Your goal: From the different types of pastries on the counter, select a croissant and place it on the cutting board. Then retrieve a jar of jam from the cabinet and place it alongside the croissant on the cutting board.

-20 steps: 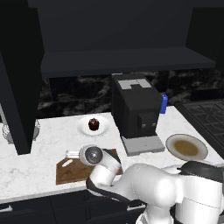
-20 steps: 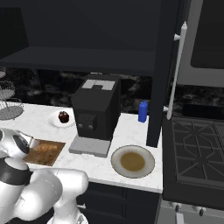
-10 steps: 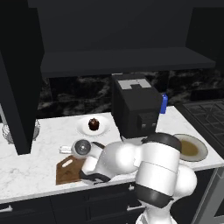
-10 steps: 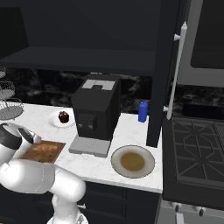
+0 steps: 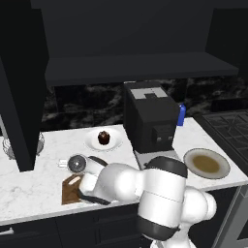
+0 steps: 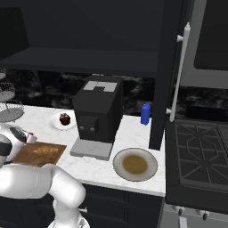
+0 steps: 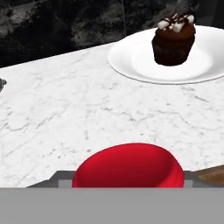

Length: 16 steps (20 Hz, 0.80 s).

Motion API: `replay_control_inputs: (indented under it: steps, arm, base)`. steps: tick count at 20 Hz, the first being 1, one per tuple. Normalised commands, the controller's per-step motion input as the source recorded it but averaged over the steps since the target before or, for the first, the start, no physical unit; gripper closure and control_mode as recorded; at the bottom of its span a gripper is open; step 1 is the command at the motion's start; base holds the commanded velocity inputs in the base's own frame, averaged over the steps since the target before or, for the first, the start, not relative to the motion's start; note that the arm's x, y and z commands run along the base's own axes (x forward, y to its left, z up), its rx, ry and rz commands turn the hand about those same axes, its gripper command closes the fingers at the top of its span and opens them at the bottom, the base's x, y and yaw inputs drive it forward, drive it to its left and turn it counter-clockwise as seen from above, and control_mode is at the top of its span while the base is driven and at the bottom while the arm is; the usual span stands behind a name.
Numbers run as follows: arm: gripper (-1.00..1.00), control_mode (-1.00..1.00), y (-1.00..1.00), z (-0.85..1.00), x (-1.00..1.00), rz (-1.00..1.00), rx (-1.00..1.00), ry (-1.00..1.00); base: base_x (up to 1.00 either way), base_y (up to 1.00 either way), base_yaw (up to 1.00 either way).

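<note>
While the white arm bends low over the left end of the worktop, the scene holds the following, by size.

Dark, near-black wall cabinet [image 5: 135, 68] with a wide flat shelf: hangs above the worktop, shelf in shadow.

White marble-look tabletop [image 5: 29, 186] with faint grey veining: runs from the left wall to the black stove at the right.

Black boxy coffee machine [image 5: 150, 118]: stands at the back, middle of the tabletop.

Flat rectangular dark-brown wooden cutting board [image 6: 42, 153]: lies at the front left of the tabletop, left of the coffee machine; the arm covers much of it in the left base view.

Round grey plate [image 6: 135, 164] with a brown centre: lies right of the coffee machine, near the front edge.

White round plate [image 7: 175, 65]: sits behind the board, well apart from it.

Dark chocolate-brown cupcake [image 7: 173, 40] with white bits on top: stands upright on the white plate.

Small blue bottle [image 6: 145, 114]: stands right of the coffee machine, at the back.

Small squat jar of jam with red lid [image 7: 127, 168]: sits directly at the gripper [image 7: 127, 179], low over the tabletop, with the board's corner just beside it. The gripper is pinching the jar.
</note>
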Motion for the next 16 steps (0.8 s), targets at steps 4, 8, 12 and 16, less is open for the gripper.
replay_control_inputs:
  steps: [4, 8, 12, 16]
  arm:
    - [1.0, -1.0, 0.14, 0.01, -0.33, -0.12, 0.01, -0.05]
    - [1.0, -1.0, -0.01, 0.0, -0.43, -0.07, 0.0, -0.21]
    - [1.0, -1.0, -0.02, -0.01, -0.01, -0.04, -0.02, -0.24]
    - [1.0, -1.0, 0.0, -0.14, 0.0, -0.04, -0.04, -0.24]
  base:
    - [0.0, 0.0, 0.0]
    - [0.0, 0.0, 0.0]
    - [0.0, 0.0, 0.0]
    - [0.0, 0.0, 0.0]
